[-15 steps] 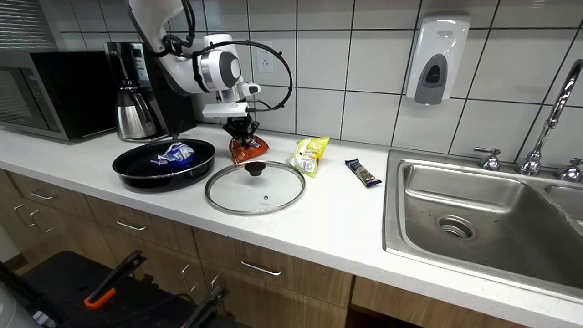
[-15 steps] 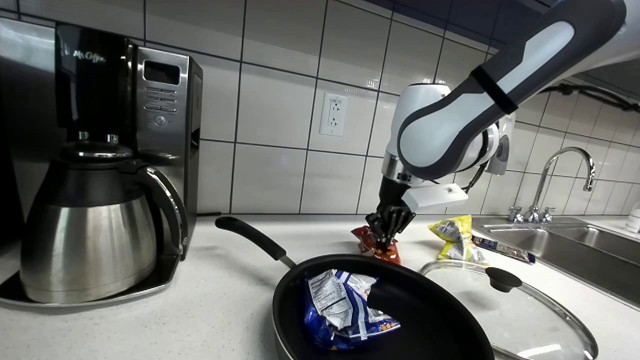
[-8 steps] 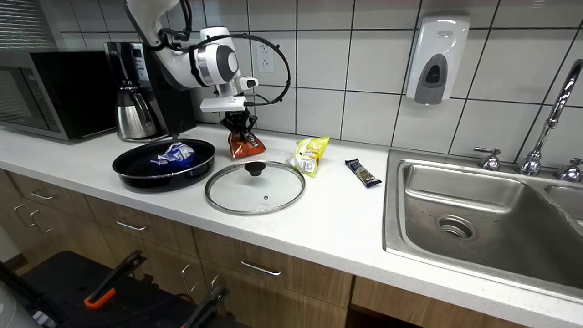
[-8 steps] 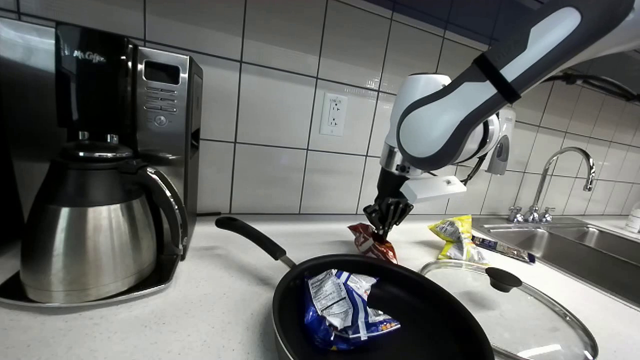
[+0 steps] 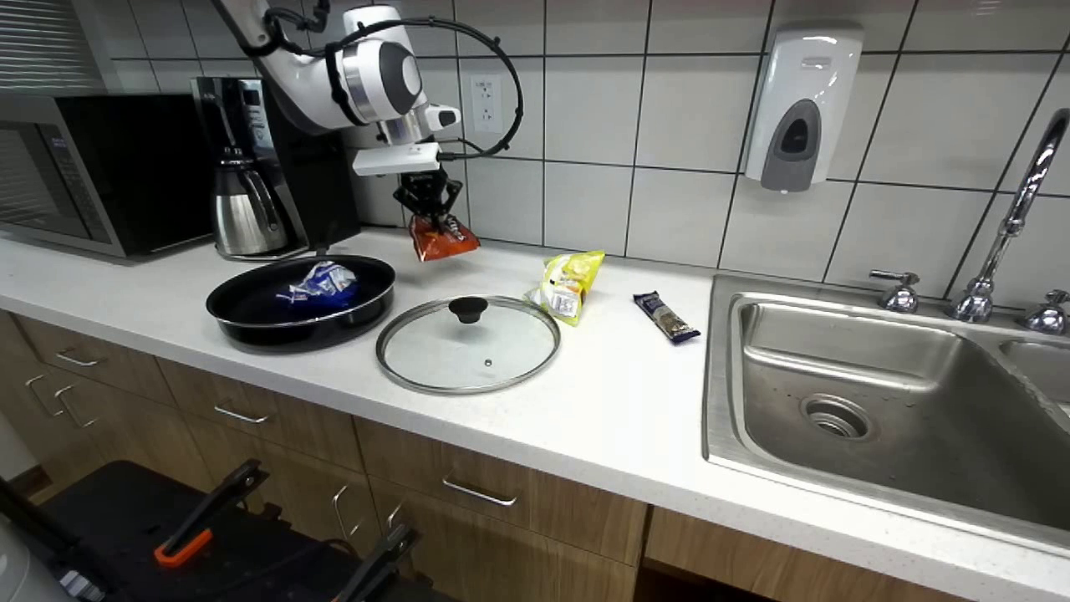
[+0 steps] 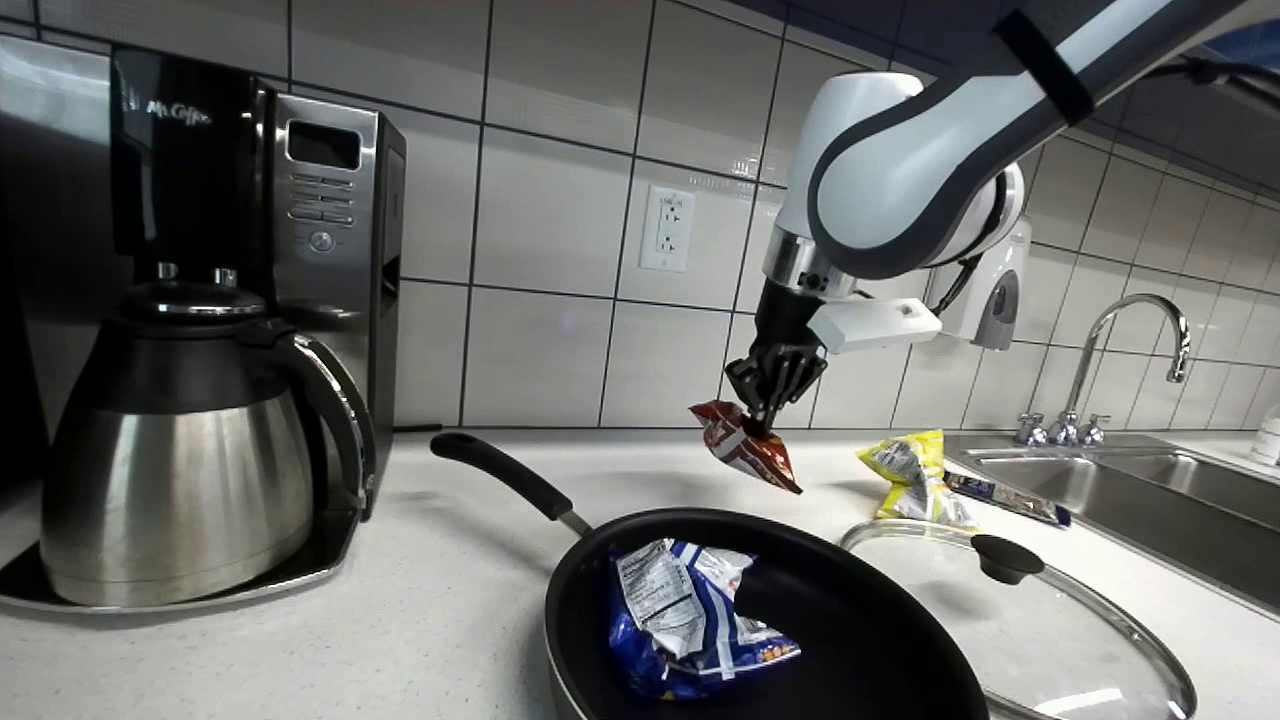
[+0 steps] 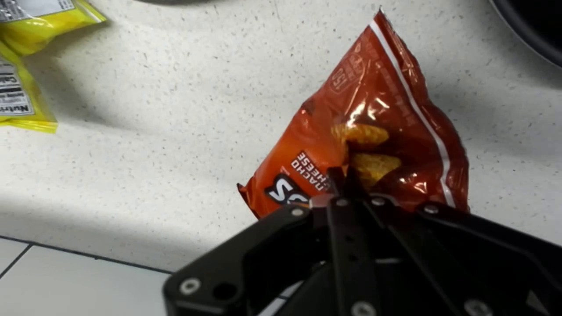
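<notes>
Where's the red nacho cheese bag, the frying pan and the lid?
Red nacho cheese bag (image 7: 369, 116), wrist view: printed front.
Frying pan (image 6: 860, 625), in an exterior view: blue bag inside.
Glass lid (image 5: 468, 347), in an exterior view: clear glass.

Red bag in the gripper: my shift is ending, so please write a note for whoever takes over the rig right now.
Gripper: shut on the red bag, holding it above the counter.
Things: blue bag inside the pan; lid flat on the counter beside the pan; yellow bag and wrapped bar on the counter.
Done: red bag gripped and off the counter.
Left: red bag not yet set down.
</notes>
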Motion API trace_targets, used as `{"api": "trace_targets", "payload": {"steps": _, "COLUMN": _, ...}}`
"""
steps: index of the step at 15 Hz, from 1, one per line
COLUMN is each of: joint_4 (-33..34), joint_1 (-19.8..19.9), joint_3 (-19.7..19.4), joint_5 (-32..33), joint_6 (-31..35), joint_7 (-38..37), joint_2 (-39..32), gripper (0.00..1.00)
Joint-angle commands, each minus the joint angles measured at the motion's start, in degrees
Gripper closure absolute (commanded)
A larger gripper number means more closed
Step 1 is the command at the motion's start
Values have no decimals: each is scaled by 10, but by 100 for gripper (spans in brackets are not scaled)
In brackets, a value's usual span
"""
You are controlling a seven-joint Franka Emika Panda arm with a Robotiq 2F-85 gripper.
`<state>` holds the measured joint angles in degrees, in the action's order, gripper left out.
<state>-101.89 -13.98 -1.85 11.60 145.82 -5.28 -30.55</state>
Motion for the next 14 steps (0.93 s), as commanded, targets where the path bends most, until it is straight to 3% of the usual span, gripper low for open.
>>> {"api": "trace_targets", "payload": {"steps": 1, "joint_4": -49, "joint_1": -8, "joint_3": 9, "joint_5": 18, "joint_6": -19, "joint_7": -12, "joint_2": 60, "gripper": 100}}
{"api": "trace_targets", "payload": {"steps": 14, "joint_4": -185, "joint_1": -21, "joint_3": 61, "joint_5": 13, "joint_6": -25, "joint_7": -9, "joint_2": 171, "gripper": 100}}
